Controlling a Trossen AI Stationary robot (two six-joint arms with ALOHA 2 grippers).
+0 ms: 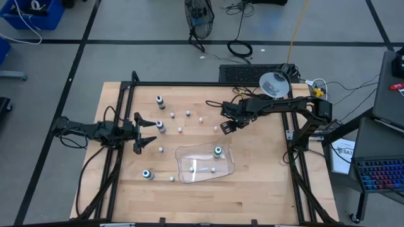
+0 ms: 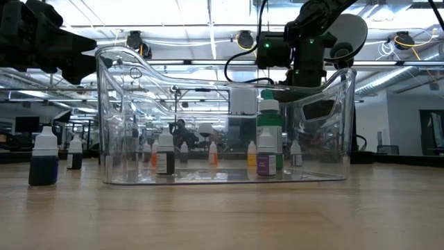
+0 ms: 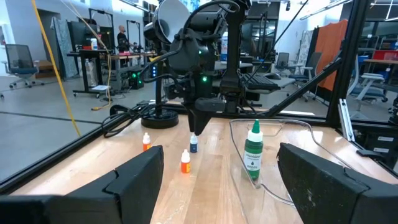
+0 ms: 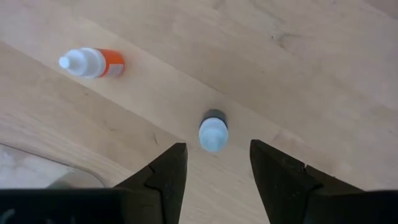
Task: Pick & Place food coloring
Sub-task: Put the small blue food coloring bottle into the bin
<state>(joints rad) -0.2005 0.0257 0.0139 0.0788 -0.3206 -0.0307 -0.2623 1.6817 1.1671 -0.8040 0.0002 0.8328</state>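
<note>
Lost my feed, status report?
Right gripper open, poised above small blue bottle. Left gripper open, waiting at table's left. Orange bottle nearby, not blocking.

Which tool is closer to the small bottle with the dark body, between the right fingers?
Right. The right tool hangs open directly over the small bottle; the left tool waits open at the table's left side.

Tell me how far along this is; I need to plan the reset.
Done: a green bottle and small ones stand in the clear tray. In hand: the open right gripper hangs over a blue-capped bottle, not gripped. Left: many bottles on the table; the open left gripper waits.
</note>
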